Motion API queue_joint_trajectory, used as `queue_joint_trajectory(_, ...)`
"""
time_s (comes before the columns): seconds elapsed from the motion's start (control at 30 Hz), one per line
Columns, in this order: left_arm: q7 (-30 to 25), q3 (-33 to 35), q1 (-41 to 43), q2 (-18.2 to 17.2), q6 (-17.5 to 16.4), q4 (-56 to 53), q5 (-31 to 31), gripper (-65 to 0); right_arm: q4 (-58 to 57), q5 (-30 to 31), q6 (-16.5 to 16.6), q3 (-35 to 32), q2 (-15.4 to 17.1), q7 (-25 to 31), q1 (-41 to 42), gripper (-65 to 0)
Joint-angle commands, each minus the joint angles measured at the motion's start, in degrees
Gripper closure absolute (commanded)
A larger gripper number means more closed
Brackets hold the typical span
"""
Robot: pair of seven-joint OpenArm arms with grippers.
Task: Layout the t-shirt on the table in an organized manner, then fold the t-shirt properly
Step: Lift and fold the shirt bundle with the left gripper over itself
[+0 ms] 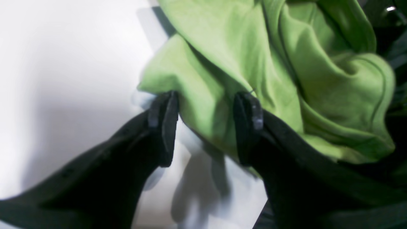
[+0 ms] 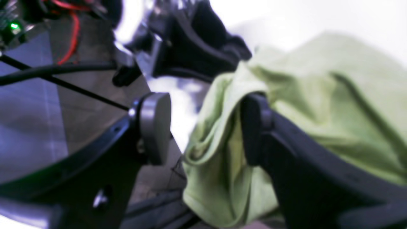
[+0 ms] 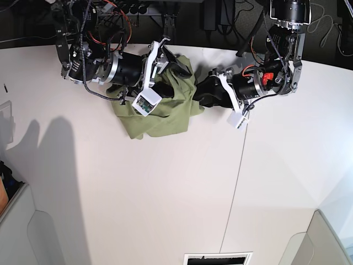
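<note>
The olive-green t-shirt (image 3: 160,113) lies bunched and wrinkled near the back edge of the white table (image 3: 165,193). My right gripper (image 3: 174,77) sits in the top of the heap. In the right wrist view it (image 2: 206,127) is open, and the t-shirt (image 2: 334,95) drapes over its right finger (image 2: 257,127) and hangs down between the two. My left gripper (image 3: 196,95) meets the shirt's right side. In the left wrist view it (image 1: 206,108) stands open, with a fold of the t-shirt (image 1: 254,47) reaching in between the fingers above the table (image 1: 63,63).
A thin seam (image 3: 237,165) runs down the tabletop right of centre. Cables and arm mounts (image 3: 99,22) crowd the back edge just behind the shirt. A dark slot (image 3: 218,258) sits at the front edge, and grey panels stand at both front corners.
</note>
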Motion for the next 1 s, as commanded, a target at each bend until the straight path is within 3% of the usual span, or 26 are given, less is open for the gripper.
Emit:
queue_joint_trajectory(0.0, 1.4, -1.2, -0.5, -1.2, 0.6, 0.4, 0.3, -31.6, 1.5, 1.2, 0.7, -0.1, 0.0, 1.1, 0.6, -34.0)
queue_joint_trajectory(0.13, 4.2, -5.4, -0.5, -3.3, 0.6, 1.6, -4.1, -31.4, 2.8, -1.9, 0.5, 0.3, 0.0, 4.2, 0.7, -33.5)
queue_joint_trajectory(0.17, 4.9, -6.6, -0.5, -4.1, 0.6, 2.5, -5.3, -31.3, 2.8, -3.9, 0.1, 0.7, 0.0, 5.7, 0.9, -29.9)
queue_joint_trajectory(0.2, 5.7, -7.6, -0.4, -4.9, 0.6, 3.7, -6.6, -29.9, 2.8, -5.8, -0.4, 1.2, 0.0, 6.8, 1.4, -23.0)
queue_joint_trajectory(0.27, 7.2, -9.3, -0.4, -6.8, 0.6, 7.0, -8.5, -23.0, 2.8, -9.1, -1.6, 2.6, 0.0, 7.2, 3.0, -1.9)
queue_joint_trajectory(0.3, 7.8, -9.8, -0.3, -7.8, 0.6, 8.7, -9.2, -20.4, 2.7, -10.5, -1.6, 3.5, 0.0, 7.2, 3.8, 0.0)
queue_joint_trajectory(0.43, 10.7, -10.1, 0.2, -11.6, 0.6, 15.6, -13.6, -17.5, 1.0, -12.8, -1.7, 8.2, 0.0, 7.6, 7.7, 0.0)
queue_joint_trajectory(0.57, 11.0, -9.9, 2.2, -12.2, 0.6, 23.1, -16.2, -17.5, -6.2, -12.8, -1.7, 11.8, 0.0, 9.6, 12.6, 0.0)
queue_joint_trajectory(0.73, 10.5, -4.8, 4.9, -9.7, 0.6, 30.0, -16.4, -17.5, -18.8, -10.0, -1.3, 11.8, 0.0, 9.7, 19.0, 0.0)
queue_joint_trajectory(0.97, 9.5, 5.0, 5.7, -2.6, 0.6, 30.3, -11.9, -17.5, -29.8, -9.4, -0.6, 8.5, 0.0, 9.7, 22.7, 0.0)
